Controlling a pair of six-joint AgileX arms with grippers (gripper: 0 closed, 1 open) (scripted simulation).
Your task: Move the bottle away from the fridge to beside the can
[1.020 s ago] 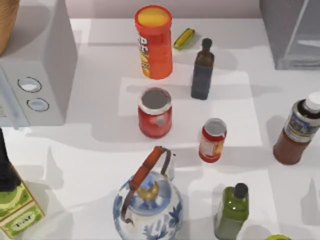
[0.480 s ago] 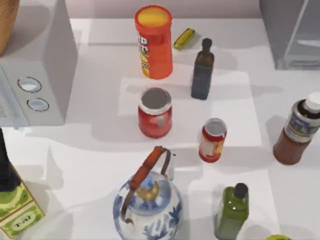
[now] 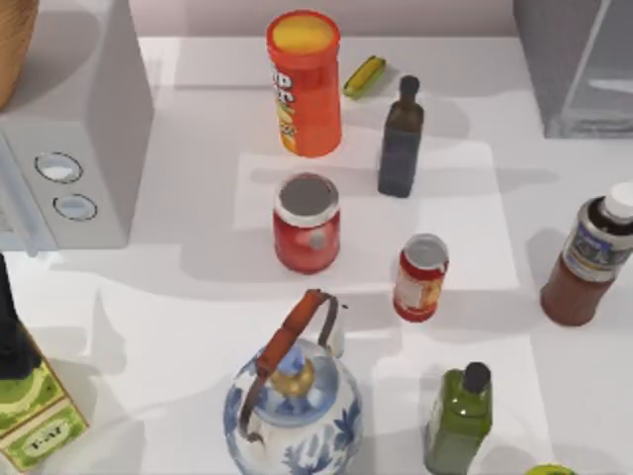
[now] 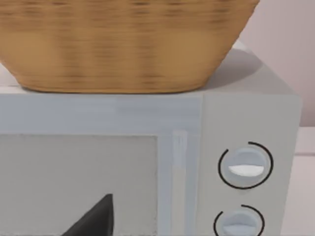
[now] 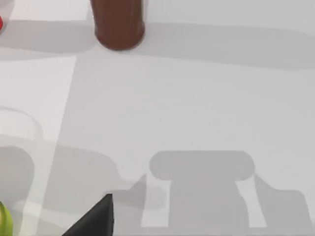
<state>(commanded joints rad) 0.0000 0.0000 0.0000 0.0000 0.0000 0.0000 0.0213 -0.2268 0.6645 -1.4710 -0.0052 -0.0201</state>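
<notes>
Found the bottle (image 3: 588, 259) upright near the table's (image 3: 198, 297) right edge, just in front of the fridge (image 3: 579, 64) and well apart from the can (image 3: 421, 278). Reads as task not started: no lift, no contact. Looking through the right wrist view, got the bottle's brown base (image 5: 119, 24) ahead on bare table, so judging the right gripper (image 5: 93, 219) as low, aimed at the bottle and short of it. Makes sense as the working side, given the bottle on that half. Can't tell the claw state on either arm: just a dark wedge at the edge of each wrist view. Left gripper (image 4: 93, 219) facing the white box with two dials (image 4: 246, 147) and the basket (image 4: 123, 44) on top of it, so treating that arm as parked at the left. On the drop spot: would favour the can's right flank, open table there between can and bottle. Worth avoiding the near side, with the green bottle (image 3: 458, 416) close in front of the can, and the left side, near the red tin (image 3: 307, 223) and the teapot (image 3: 294, 396). Tall and narrow, so likely tippy; better to grip around the lower body, below the label, and keep upright during the carry. Need clearance from the can on set-down to avoid knocking it over.
</notes>
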